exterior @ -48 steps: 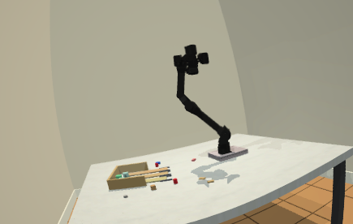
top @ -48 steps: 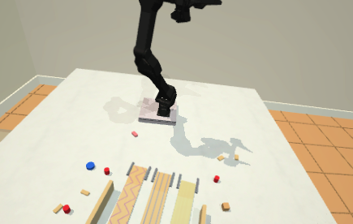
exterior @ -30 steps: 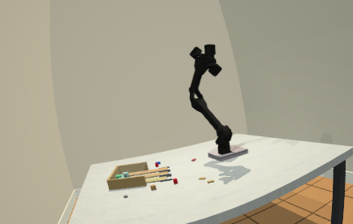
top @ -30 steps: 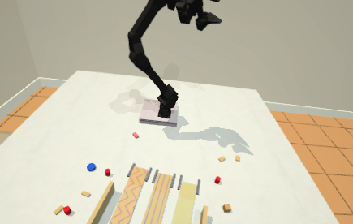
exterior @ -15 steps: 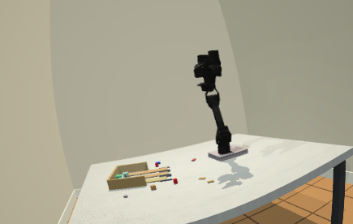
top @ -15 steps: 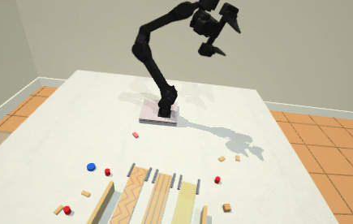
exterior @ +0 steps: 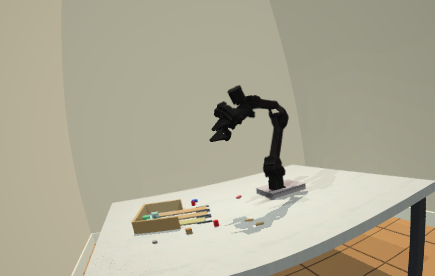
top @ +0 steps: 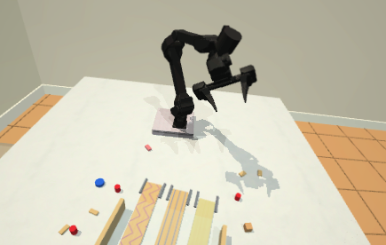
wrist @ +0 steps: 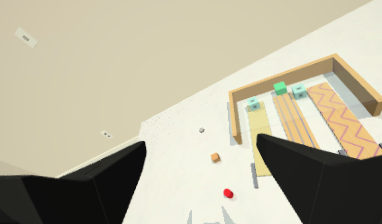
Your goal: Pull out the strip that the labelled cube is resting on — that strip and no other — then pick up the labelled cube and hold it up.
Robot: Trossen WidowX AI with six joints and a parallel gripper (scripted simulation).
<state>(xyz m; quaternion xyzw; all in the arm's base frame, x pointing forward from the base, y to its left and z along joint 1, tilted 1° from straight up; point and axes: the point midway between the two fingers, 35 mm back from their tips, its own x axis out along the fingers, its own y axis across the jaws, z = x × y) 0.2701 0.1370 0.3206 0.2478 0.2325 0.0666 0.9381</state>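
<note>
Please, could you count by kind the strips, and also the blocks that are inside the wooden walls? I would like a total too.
Zigzag strip: 1
Lined strip: 1
Yellow strip: 1
Pale teal cubes: 2
Green block: 1
Total: 6

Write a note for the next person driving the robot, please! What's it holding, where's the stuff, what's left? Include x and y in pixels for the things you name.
End effector (top: 231, 106) (exterior: 212, 135) (wrist: 201, 143): open, empty, up above the table.
Yellow strip (top: 202, 217) (exterior: 192, 221) (wrist: 259, 125): teal cube (wrist: 253, 104) at its far end.
Lined strip (top: 173, 217) (exterior: 197, 217) (wrist: 294, 117): green cube (exterior: 146, 217) (wrist: 280, 88) at its far end.
Zigzag strip (top: 139, 217) (exterior: 187, 211) (wrist: 337, 112): second teal cube (exterior: 155, 215) (wrist: 299, 91) by its far end.
Labels: can't read them.
Done: no strip out, no cube lifted.
Left: find the labelled cube, pull only its strip, lift it.
</note>
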